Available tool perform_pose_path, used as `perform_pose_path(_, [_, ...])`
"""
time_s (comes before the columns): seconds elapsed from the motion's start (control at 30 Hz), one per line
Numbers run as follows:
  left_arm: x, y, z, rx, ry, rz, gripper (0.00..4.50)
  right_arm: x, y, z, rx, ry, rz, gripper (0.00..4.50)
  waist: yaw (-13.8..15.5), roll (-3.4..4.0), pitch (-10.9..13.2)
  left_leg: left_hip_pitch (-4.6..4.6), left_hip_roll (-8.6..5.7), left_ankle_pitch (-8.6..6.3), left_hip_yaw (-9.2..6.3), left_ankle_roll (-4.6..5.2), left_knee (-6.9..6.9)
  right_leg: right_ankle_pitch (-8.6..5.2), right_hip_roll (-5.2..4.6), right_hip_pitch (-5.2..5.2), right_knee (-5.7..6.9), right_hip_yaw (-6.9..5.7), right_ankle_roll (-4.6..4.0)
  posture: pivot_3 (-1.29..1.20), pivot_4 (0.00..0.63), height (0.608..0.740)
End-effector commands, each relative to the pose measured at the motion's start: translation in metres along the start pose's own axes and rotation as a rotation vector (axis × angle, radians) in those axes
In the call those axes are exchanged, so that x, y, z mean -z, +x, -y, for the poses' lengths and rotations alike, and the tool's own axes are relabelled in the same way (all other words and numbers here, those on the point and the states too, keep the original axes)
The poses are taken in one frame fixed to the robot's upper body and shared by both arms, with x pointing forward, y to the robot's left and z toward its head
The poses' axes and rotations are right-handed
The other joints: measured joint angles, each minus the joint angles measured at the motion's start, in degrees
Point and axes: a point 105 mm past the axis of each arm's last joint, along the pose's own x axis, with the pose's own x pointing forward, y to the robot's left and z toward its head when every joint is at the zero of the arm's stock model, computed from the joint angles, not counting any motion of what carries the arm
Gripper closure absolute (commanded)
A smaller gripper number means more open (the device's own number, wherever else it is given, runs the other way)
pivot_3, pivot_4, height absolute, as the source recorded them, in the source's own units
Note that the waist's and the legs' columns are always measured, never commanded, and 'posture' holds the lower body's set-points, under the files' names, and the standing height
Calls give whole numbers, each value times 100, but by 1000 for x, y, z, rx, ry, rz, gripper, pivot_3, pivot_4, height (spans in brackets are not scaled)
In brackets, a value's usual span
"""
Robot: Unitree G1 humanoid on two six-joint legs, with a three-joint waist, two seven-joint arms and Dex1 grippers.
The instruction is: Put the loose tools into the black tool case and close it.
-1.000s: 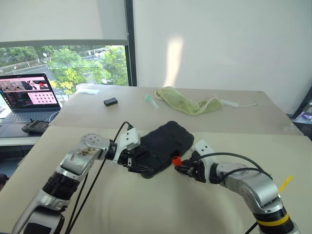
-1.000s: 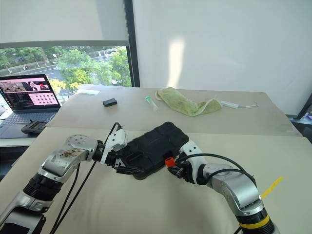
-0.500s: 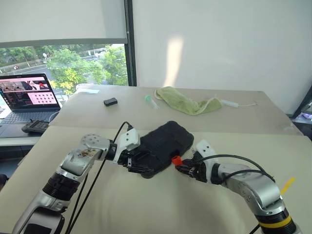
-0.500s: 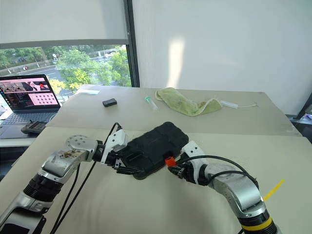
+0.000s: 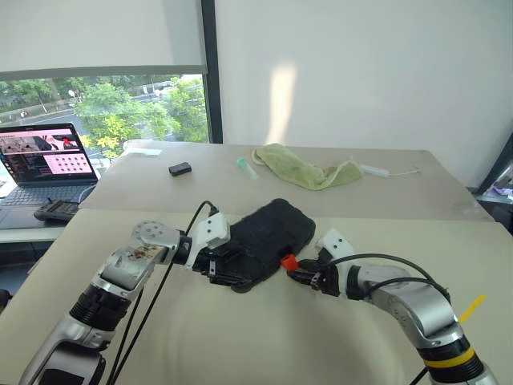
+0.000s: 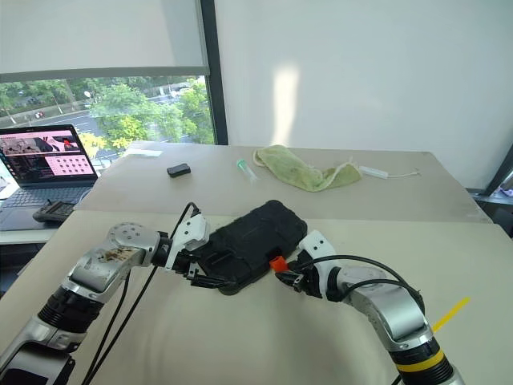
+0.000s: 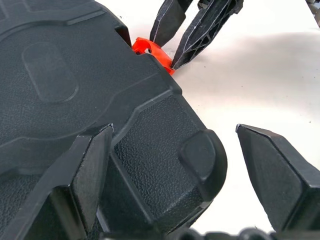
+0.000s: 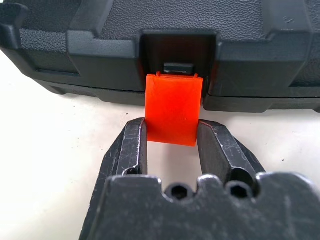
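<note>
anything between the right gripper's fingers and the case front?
The orange latch, hanging out from the closed black tool case. In the right wrist view the right gripper has a finger against each side of it; nothing else sits in that gap.

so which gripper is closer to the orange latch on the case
Right. The right gripper pinches the orange latch between its fingers; the left gripper straddles a corner of the black tool case, away from it.
</note>
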Motion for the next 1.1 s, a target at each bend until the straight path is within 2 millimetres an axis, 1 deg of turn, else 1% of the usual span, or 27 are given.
perform_pose_path(0.03, [10,2,6,14,-21,-38,267,-26,-6,8,43,-46,109,3324,-5,0,0,0,0,0,0,0,0,0,0,0,0,1,0,0,150,740])
perform_pose_path(0.27, [15,1,9,16,-25,-55,267,-30,0,10,41,-24,140,3325,-43,0,0,5,1,1,0,-2,-1,1,0,0,5,3,-2,0,150,740])
perform_pose_path(0.6, [26,0,8,12,-43,-87,267,-34,-5,19,26,-52,161,3325,-48,1,0,7,1,3,0,-4,-2,2,0,0,6,4,-5,0,150,740])
perform_pose_path(0.8, [29,1,9,18,-43,-95,267,-39,-3,24,35,-72,163,3325,-46,2,1,8,1,3,0,-4,-3,2,-1,0,6,5,-5,0,150,740])
perform_pose_path(0.9, [29,1,9,19,-44,-94,267,-41,-2,23,23,-68,161,3325,-44,2,1,6,1,2,0,-4,-2,2,-2,0,5,4,-5,0,150,740])
perform_pose_path(0.97, [29,2,10,20,-44,-93,267,-38,0,21,0,-62,142,3325,-43,2,1,5,1,2,0,-4,-3,2,-2,0,4,4,-5,0,150,740])
perform_pose_path(1.1, [29,2,10,21,-46,-92,267,-26,3,18,-27,-82,84,3325,-37,4,1,5,1,2,0,-3,-4,2,-3,0,3,3,-5,0,150,740])
